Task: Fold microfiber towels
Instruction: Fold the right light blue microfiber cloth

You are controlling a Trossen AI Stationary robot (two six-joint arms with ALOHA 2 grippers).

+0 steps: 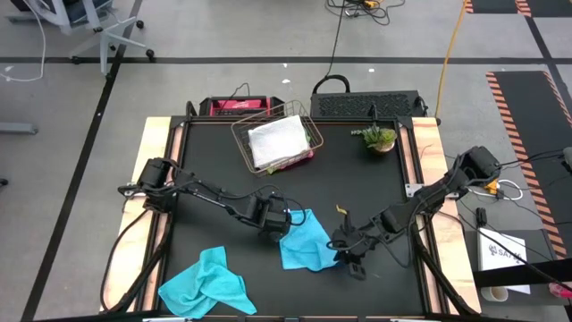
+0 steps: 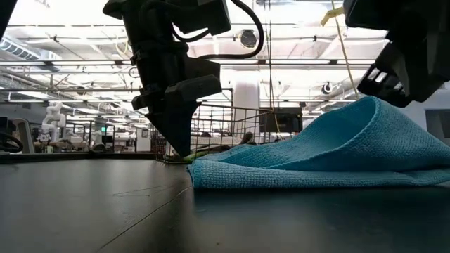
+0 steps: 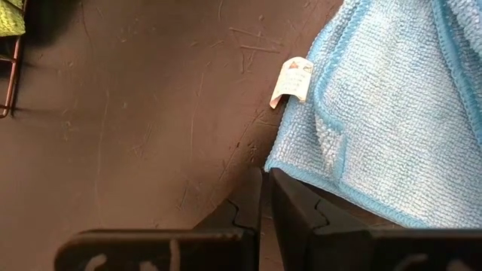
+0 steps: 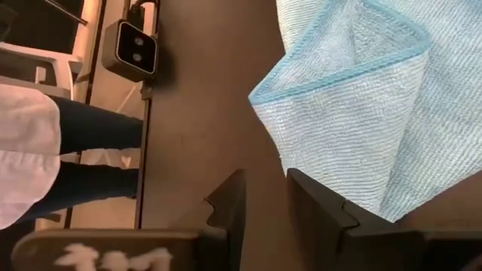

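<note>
left claw [image 3: 265, 197] pinched shut beside soft turquoise microfiber towel [image 1: 305, 240] mid-surface; right claw [image 4: 265, 197] parted slightly, holding nothing. best pinned that near corner flat while pulling opposite hem square.

Through the left wrist camera you look down on the dark, scuffed table [image 3: 135, 135]. Your left gripper [image 3: 265, 197] has its two dark fingers [image 3: 245, 207] pressed nearly together, only a thin slit between them, gripping nothing. Their tips sit right at the hemmed corner of a turquoise towel [image 3: 392, 113], which lies on the table. A small white label [image 3: 292, 80] sticks out from the towel's edge. A bit of copper wire basket [image 3: 7, 75] with something lime green [image 3: 10, 16] inside shows far off.
</note>
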